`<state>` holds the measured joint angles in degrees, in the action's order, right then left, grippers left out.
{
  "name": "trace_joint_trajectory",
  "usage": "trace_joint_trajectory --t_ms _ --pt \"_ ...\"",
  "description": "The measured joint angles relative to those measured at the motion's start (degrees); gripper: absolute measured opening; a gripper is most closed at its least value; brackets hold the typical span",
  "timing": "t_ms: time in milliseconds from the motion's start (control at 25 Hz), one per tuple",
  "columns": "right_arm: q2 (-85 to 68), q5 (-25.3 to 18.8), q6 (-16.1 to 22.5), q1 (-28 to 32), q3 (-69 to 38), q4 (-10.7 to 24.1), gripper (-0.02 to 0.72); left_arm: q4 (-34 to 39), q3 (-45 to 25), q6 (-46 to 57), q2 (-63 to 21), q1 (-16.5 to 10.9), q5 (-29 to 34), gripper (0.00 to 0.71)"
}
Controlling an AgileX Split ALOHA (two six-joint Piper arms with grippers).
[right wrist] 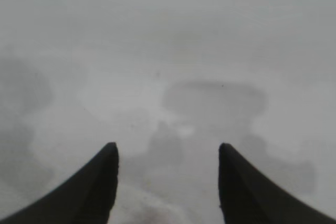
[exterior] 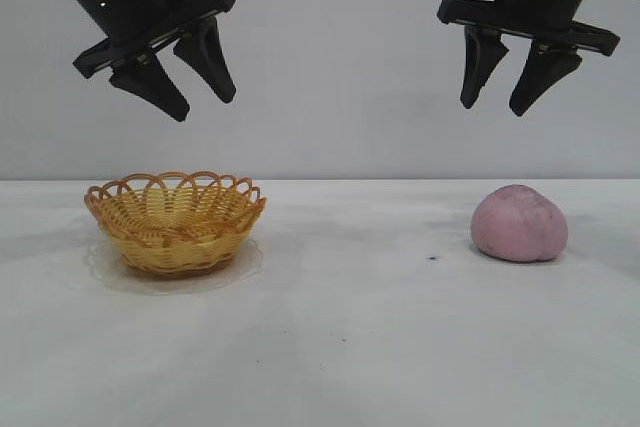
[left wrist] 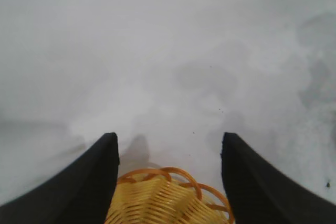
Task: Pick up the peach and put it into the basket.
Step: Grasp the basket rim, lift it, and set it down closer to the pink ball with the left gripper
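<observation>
Low on the white surface (exterior: 340, 347), toward its right edge, sits a dull pink-mauve, matte, rounded peach (exterior: 519, 223). It looks light and soft-skinned; best gripped gently across its widest middle. Directly above it, well apart, hangs the right claw (exterior: 512, 82), half open and empty. The left claw (exterior: 190, 82), also half open and empty, hovers over the yellow-orange woven wicker basket (exterior: 175, 222) near the left edge.

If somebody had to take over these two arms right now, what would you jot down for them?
Left end effector: open, empty, hanging above the basket.
Right end effector: open, empty, hanging above the peach.
Basket: on the table, left side, nothing inside that shows.
Peach: on the table, right side, untouched.
Done: nothing yet.
Left: grasp the peach, probably with the right arm, carry it across, drop it in the basket.
</observation>
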<state>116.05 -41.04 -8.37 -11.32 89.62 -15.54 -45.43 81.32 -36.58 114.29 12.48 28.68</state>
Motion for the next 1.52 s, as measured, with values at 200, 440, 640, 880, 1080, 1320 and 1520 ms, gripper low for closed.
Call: trace_joint_trajectory --t_ms 200,440,640,880,1080,1320,1520 --pt "0.0 0.0 0.0 0.0 0.0 0.0 0.36 0.0 0.0 0.0 0.0 0.0 0.2 0.38" --pt "0.0 -0.1 0.0 0.0 0.0 0.0 0.36 2.8 0.7 0.0 0.0 0.0 2.5 0.38" --pt "0.0 -0.5 0.0 0.0 0.0 0.0 0.36 17.2 6.4 0.0 0.0 0.0 11.1 0.38" --pt "0.0 -0.8 0.0 0.0 0.0 0.0 0.36 30.9 14.9 -3.4 0.0 0.0 25.3 0.38" --pt "0.0 -1.1 0.0 0.0 0.0 0.0 0.36 32.8 16.5 -9.7 0.0 0.0 32.1 0.38" --pt "0.0 -1.3 0.0 0.0 0.0 0.0 0.36 34.2 16.6 -12.4 4.0 0.0 34.0 0.38" --pt "0.0 -1.5 0.0 0.0 0.0 0.0 0.36 34.5 19.7 -13.0 9.1 0.0 34.1 0.38"
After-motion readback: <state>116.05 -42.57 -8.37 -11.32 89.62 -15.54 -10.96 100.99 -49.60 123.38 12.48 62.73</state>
